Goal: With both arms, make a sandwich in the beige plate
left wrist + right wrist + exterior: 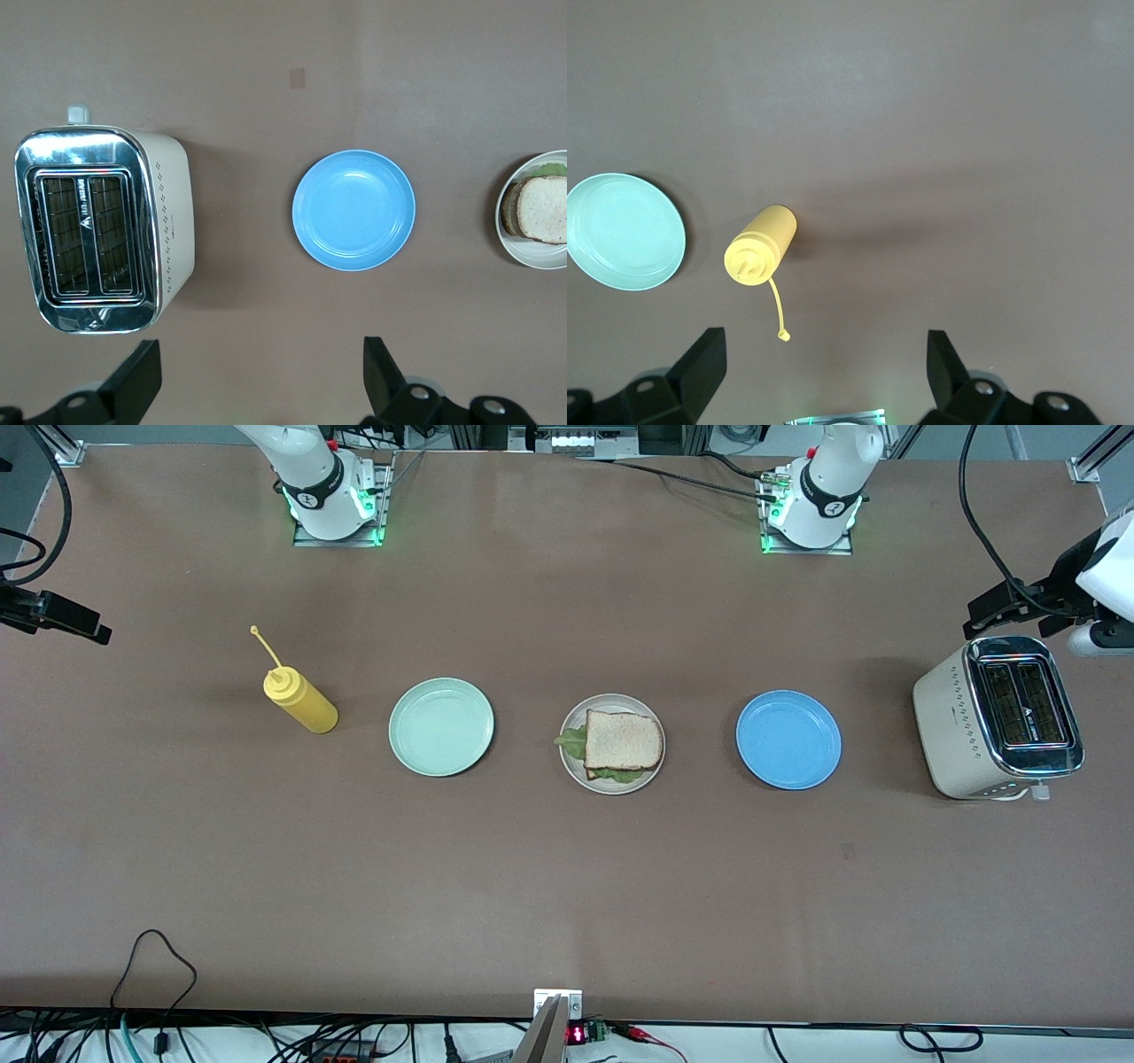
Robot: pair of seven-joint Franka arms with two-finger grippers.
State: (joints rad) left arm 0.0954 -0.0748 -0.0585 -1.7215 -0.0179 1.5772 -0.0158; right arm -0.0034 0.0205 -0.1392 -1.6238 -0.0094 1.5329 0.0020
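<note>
The sandwich (622, 740) lies on the beige plate (570, 769) in the middle of the table: a slice of white bread on top, with green lettuce sticking out underneath. The left wrist view catches the sandwich (542, 209) and the beige plate (530, 256) at its edge. My left gripper (257, 376) hangs open and empty high over the left arm's end of the table, by the toaster; the front view shows the left gripper (979, 618) there. My right gripper (822, 367), also open and empty, is up over the right arm's end; the right gripper (97, 631) sits at the front view's edge.
A blue plate (788, 740) lies between the sandwich and a cream toaster (997, 717) with empty slots. A mint-green plate (441, 726) and a yellow squeeze bottle (301, 701) with its cap dangling stand toward the right arm's end. Cables run along the table's near edge.
</note>
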